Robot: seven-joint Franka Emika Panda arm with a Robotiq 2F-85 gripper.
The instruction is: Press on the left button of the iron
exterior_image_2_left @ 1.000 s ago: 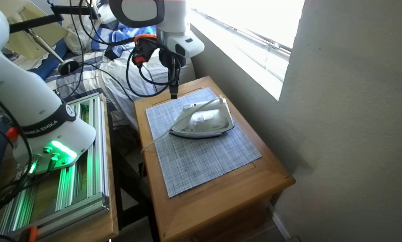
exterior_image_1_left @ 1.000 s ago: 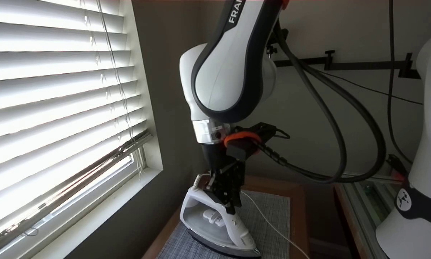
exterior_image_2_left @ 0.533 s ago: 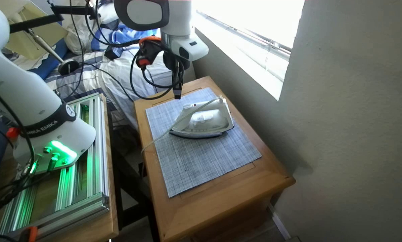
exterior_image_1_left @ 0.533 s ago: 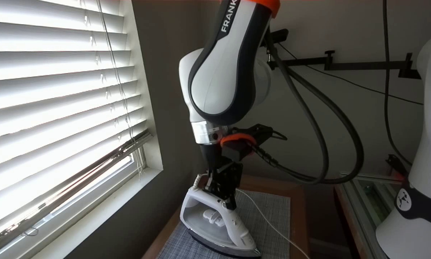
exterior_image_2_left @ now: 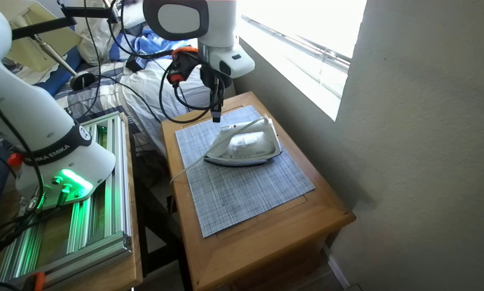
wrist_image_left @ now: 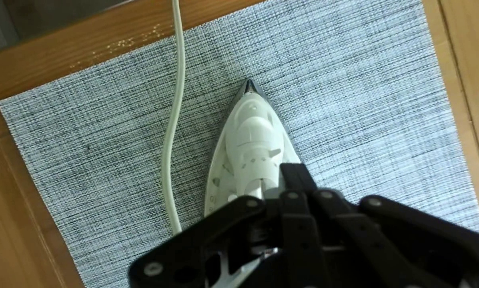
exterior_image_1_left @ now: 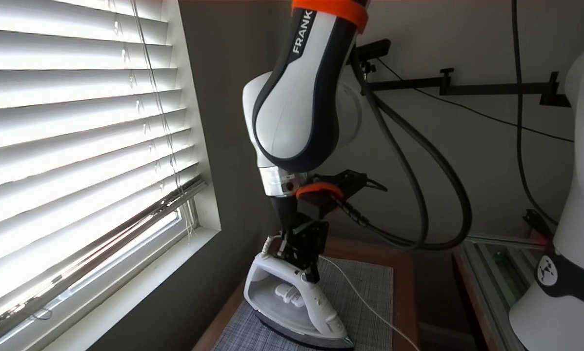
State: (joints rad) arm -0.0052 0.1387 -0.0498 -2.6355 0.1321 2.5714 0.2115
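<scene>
The claw is closed, tips together. In the wrist view the iron sits ahead and slightly left of it, the rear hidden by the claw; whether they touch I cannot tell. Its long axis runs nearly straight up that view, the pointed nose aimed away from the claw; in an exterior view the nose points toward the arm's base. Left of the claw, the white cord runs beside the iron; beneath both lies the woven mat on the wooden surface.
</scene>
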